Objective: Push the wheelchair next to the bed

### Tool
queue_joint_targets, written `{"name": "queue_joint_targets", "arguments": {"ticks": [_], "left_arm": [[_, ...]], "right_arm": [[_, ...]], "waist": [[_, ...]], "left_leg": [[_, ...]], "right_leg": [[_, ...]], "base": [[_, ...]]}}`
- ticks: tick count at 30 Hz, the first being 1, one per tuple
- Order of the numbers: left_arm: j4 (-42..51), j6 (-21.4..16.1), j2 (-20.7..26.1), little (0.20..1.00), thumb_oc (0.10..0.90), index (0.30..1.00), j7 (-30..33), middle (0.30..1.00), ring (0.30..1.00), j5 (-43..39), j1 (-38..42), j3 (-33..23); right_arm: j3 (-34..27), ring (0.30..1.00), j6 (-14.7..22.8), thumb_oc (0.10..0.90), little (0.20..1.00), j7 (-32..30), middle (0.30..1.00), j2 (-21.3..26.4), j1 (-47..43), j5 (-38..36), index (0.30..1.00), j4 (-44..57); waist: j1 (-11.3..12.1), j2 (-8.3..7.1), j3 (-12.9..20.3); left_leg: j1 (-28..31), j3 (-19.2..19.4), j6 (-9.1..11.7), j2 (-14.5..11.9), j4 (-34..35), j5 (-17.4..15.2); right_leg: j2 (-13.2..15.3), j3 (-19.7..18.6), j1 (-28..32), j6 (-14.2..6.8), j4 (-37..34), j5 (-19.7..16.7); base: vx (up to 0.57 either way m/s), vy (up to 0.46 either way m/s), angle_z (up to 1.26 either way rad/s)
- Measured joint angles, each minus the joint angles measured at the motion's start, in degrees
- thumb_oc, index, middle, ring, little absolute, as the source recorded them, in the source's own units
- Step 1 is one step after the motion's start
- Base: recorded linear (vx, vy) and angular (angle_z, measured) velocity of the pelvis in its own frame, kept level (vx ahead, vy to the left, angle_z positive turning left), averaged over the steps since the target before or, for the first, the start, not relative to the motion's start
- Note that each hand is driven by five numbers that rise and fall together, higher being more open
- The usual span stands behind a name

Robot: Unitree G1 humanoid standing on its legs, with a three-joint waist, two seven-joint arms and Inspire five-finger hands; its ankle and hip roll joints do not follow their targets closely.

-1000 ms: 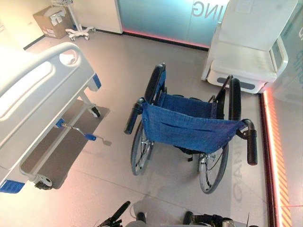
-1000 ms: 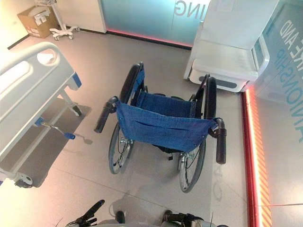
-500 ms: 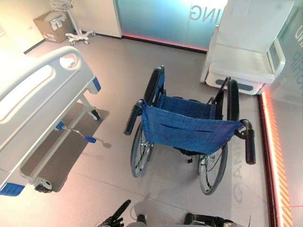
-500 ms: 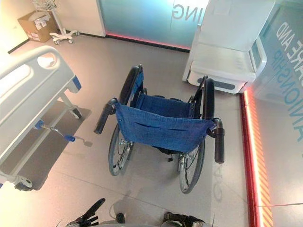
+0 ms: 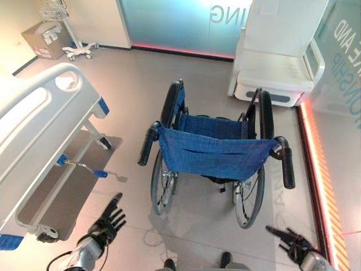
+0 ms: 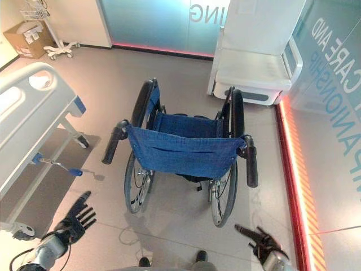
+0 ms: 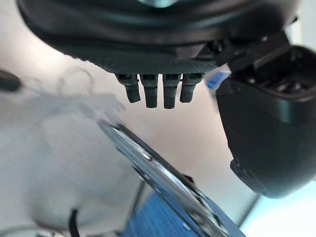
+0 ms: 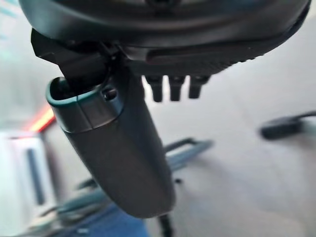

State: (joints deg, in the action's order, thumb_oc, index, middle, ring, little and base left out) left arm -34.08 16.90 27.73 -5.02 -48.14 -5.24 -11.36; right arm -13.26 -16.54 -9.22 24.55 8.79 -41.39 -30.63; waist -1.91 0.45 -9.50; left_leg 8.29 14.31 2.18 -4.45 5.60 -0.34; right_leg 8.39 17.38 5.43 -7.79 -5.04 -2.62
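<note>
The wheelchair (image 5: 217,155), black-framed with a blue fabric seat and backrest, stands on the grey floor (image 5: 135,84) in the middle of the room, its back turned to the robot and its two black push handles pointing toward the near edge of the floor. It sits apart from the white hospital bed (image 5: 39,130), which runs along the left edge of the floor on castors, with a blue-tipped crank sticking out from its frame toward the chair. Beyond the wheelchair, at the far right corner, stands a large white armchair (image 5: 279,62), and a red lit strip (image 5: 318,186) runs along the right edge of the floor. At the far left corner are a brown cardboard box (image 5: 42,39) and a white wheeled stand (image 5: 70,34).

The left hand (image 5: 111,219) hangs low above the floor, near the chair's left wheel but touching nothing, its fingers straight and slightly spread. The right hand (image 5: 291,241) hangs low behind the right wheel, also apart from the chair, with fingers extended and fanned. Both are empty, and both push handles are free.
</note>
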Motion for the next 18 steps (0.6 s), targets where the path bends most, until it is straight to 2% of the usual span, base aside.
{"name": "queue_joint_targets", "arguments": {"ticks": [5, 12, 18], "left_arm": [[9.25, 1.41, 0.9, 0.9, 0.8, 0.9, -3.77, 0.9, 0.9, 0.11, -4.7, -1.83], [22.01, 3.6, 8.21, 0.9, 0.8, 0.9, -5.19, 0.9, 0.9, -0.42, -6.05, -6.3], [33.73, 3.54, 8.51, 0.9, 0.8, 0.9, -8.25, 0.9, 0.9, -5.54, -5.63, -7.42]], "right_arm": [[-4.86, 0.9, 0.16, 0.8, 0.9, -1.87, 0.9, 1.82, 1.66, 0.36, 0.9, 7.63], [-11.38, 0.9, 0.01, 0.8, 0.9, -4.41, 0.9, 6.69, 1.46, 0.36, 0.9, 23.68], [-11.08, 0.9, -0.48, 0.8, 0.9, -3.59, 0.9, 6.98, -0.53, 0.35, 0.9, 31.91]], "waist": [[-0.04, 0.54, -0.08], [-0.28, 1.46, -0.51], [0.03, 2.49, -0.79]], "left_leg": [[-0.17, 0.13, 0.0, 0.01, 0.0, 0.0], [-0.9, 0.96, -0.02, 0.03, -0.3, 0.01], [-1.53, 1.65, -0.02, 0.02, -0.42, 0.01]], "right_leg": [[-0.02, -0.23, -0.23, -0.04, -0.02, -0.04], [-0.06, -1.35, -1.93, -0.08, 0.0, -0.32], [-0.11, -1.43, -2.65, -0.07, 0.0, -0.32]], "base": [[0.0, 0.007, -0.01], [-0.01, 0.051, -0.08], [0.0, 0.006, -0.01]]}}
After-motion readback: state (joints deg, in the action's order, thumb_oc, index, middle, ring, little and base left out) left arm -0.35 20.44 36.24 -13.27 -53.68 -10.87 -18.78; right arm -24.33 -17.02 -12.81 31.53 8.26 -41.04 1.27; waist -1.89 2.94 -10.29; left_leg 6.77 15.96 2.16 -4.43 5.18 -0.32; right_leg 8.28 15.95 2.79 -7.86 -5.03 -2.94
